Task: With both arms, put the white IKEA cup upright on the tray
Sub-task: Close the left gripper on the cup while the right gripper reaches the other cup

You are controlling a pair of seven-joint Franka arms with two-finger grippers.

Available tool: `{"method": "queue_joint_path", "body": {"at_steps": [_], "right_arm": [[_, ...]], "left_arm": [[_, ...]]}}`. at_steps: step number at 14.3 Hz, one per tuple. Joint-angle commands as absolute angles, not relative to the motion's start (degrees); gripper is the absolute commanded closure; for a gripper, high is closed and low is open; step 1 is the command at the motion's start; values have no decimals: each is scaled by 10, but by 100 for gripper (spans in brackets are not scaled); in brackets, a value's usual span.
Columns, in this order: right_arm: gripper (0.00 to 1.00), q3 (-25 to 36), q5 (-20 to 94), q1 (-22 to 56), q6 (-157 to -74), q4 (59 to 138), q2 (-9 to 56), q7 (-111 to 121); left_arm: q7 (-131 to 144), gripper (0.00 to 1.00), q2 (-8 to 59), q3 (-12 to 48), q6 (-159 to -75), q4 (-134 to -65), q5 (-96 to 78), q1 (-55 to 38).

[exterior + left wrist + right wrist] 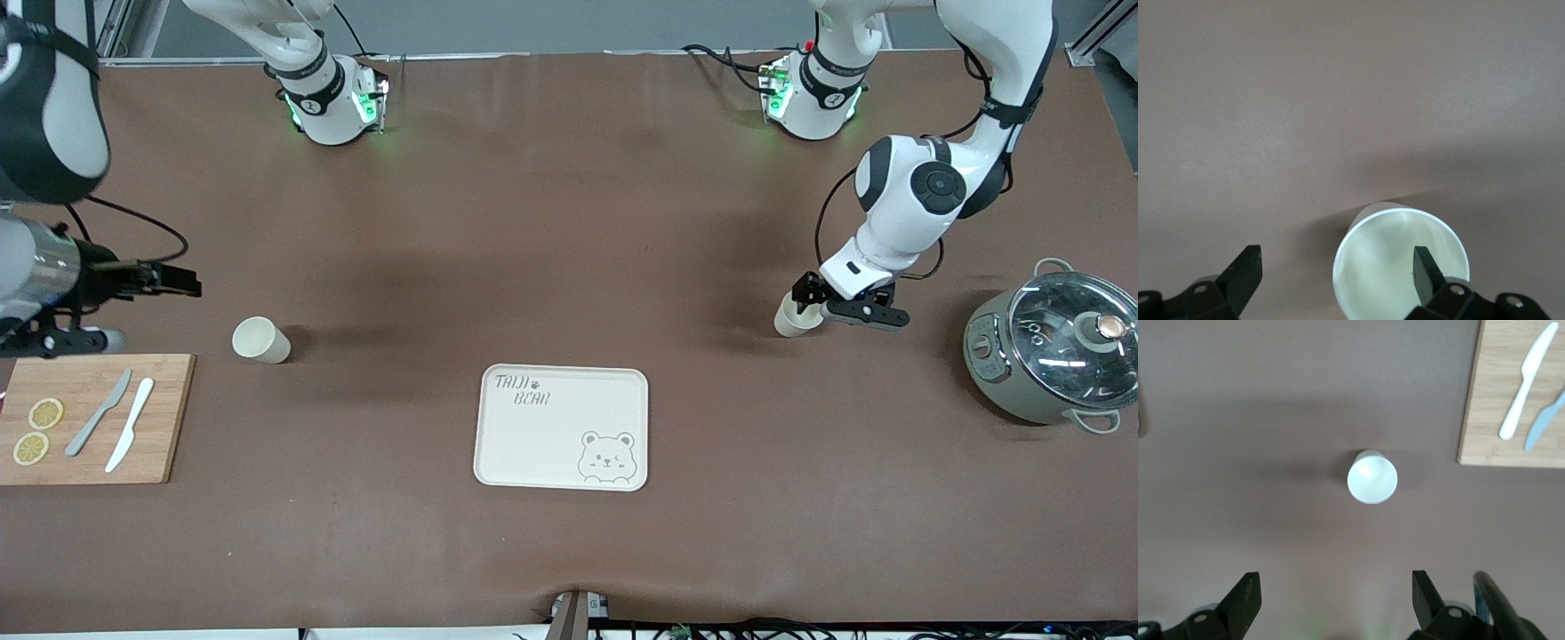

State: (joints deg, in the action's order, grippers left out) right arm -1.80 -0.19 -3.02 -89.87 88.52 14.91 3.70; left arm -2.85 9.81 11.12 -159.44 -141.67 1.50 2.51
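Brown and smooth, the bench [569, 222] is covered with a soft-looking mat.

A flat cream tray [562, 428] with round corners lies on it. Grey letters are on it, and a little bear face is drawn in one corner. Nothing is on the tray.

My left jaws [822, 300] are low at a white cup [794, 317]. They stand wide. In the left wrist view one finger [1426, 272] is inside the round mouth of this cup [1401, 261] and the other finger is outside it. The cup is smooth and pale inside. I am not squeezing it. The tray is near these jaws, closer to the front camera and toward the right arm's end.

My right jaws [182, 283] are up in the air by the right arm's end of the bench, and they stand wide too. They hold nothing. A second white cup [260, 340] sits on the bench just past them, apart from them. In the right wrist view this cup [1372, 477] shows a round open mouth.

A wooden cutting board [89, 418] lies close by these jaws. On it are a grey knife [98, 412], a white knife [130, 424] and two yellow lemon slices [37, 430].

A grey-green pot [1049, 354] with a shiny glass lid stands by the left arm's end.
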Motion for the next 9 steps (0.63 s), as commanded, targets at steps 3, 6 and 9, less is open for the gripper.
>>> {"method": "queue_joint_path", "body": {"at_steps": [3,6,9], "right_arm": [[0,-23,-13,-53,-1010,988,144,37],[0,-22,-24,-76,-1079,1054,142,40],[0,-23,-45,-97,-1115,1083,147,40]], "left_arm": [[-51,0,124,114,-1636,-1423,7,29],[-61,0,124,114,-1636,-1427,8,32],[-62,0,123,113,-1635,-1428,8,32]]}}
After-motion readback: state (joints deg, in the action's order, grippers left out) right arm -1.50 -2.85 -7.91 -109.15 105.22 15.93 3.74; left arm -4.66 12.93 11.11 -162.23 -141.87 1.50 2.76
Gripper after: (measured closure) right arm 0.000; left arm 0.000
